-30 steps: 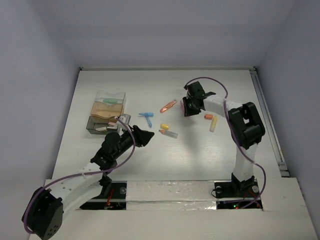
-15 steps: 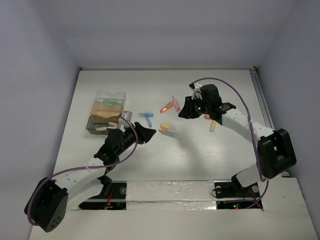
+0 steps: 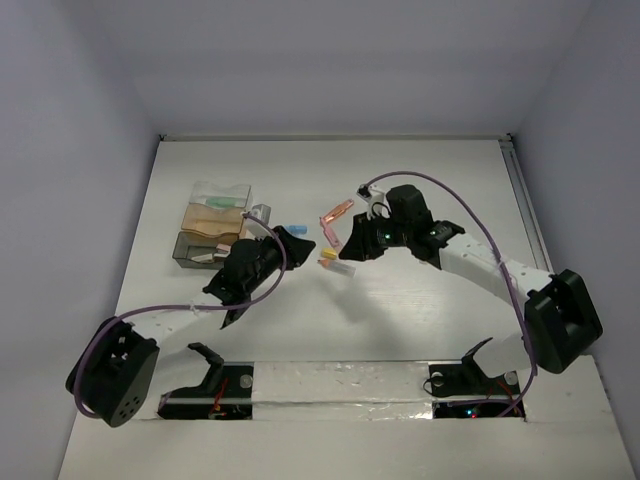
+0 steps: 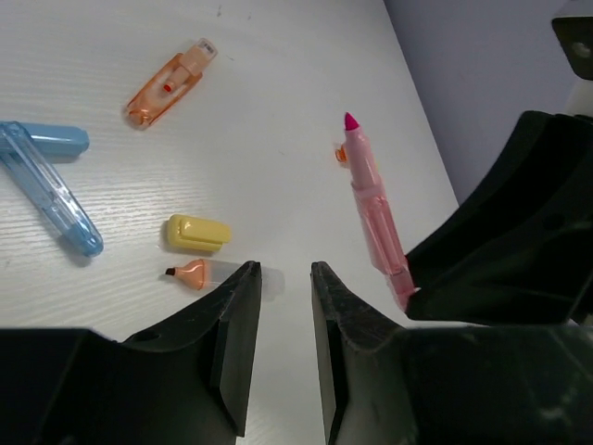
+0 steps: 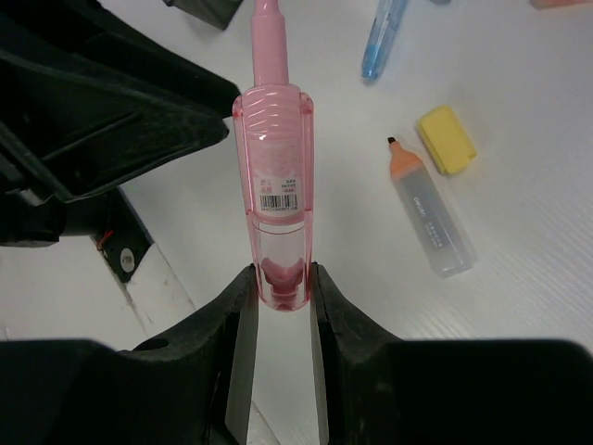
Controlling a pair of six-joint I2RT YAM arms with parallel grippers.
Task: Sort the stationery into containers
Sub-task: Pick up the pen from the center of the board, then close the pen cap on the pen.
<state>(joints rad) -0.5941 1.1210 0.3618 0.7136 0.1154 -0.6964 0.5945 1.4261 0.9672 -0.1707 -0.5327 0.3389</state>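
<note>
Since the containers (image 3: 222, 188) stand near the left edge of the tabletop (image 3: 420, 180) and the left gripper (image 4: 285, 273), fingers narrowly apart and empty, lies between, the pink highlighter (image 5: 276, 167), clamped in the fingers of the right gripper (image 5: 278, 278) above the centre, should be handed over to the left one.

pink highlighter (image 5: 275, 185) (white barcode label), yellow cap (image 5: 446, 139), clear orange-tipped highlighter (image 5: 428, 218), blue pen (image 4: 56, 204), orange marker (image 4: 165, 85), white table (image 4: 278, 56)

Bright, even light; soft shadows; faint sheen on the pink highlighter (image 5: 275, 139).
</note>
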